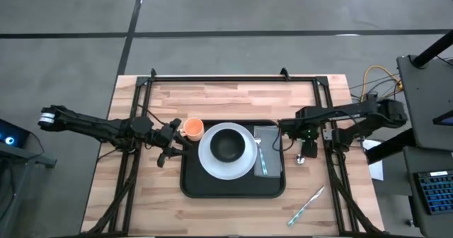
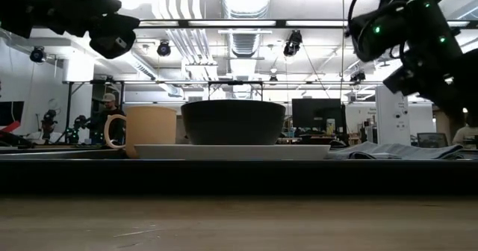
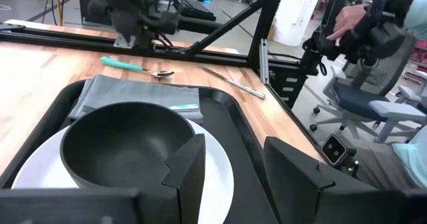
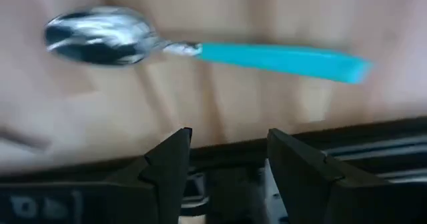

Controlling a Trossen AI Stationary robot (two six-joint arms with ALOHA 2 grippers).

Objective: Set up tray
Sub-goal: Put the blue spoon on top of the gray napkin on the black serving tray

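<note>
Two grippers are in play here, and both have their fingers spread with nothing between them. The left gripper point(image 1: 172, 140) sits at the left edge of the tray point(image 1: 233, 188), high over the rim, and from its wrist view the fingers point(image 3: 190, 167) are clearly apart, pointing across the tray toward the other arm. Right past its tips is the black bowl point(image 3: 127, 141) sitting on the white plate point(image 1: 226, 168), and the orange mug point(image 1: 193, 128) is just beside that gripper, toward the far side of the table, standing on the tray's corner with its handle out. The right gripper point(image 1: 303, 147) hovers just off the tray's right edge, over bare wood, pointing down; its wrist view shows a spoon with a teal handle point(image 4: 200, 49) lying on the table right ahead of its open fingers point(image 4: 167, 167), not touching them. The tray itself is in the middle of the wooden table point(image 1: 156, 195), between the two arms. On the side of it nearest the right gripper there's a folded grey cloth point(image 1: 267, 149) with a teal-handled utensil point(image 1: 261, 159) lying on it, beside the plate. Another utensil point(image 1: 306, 205) lies on the wood well away from that gripper, toward the near right corner.
</note>
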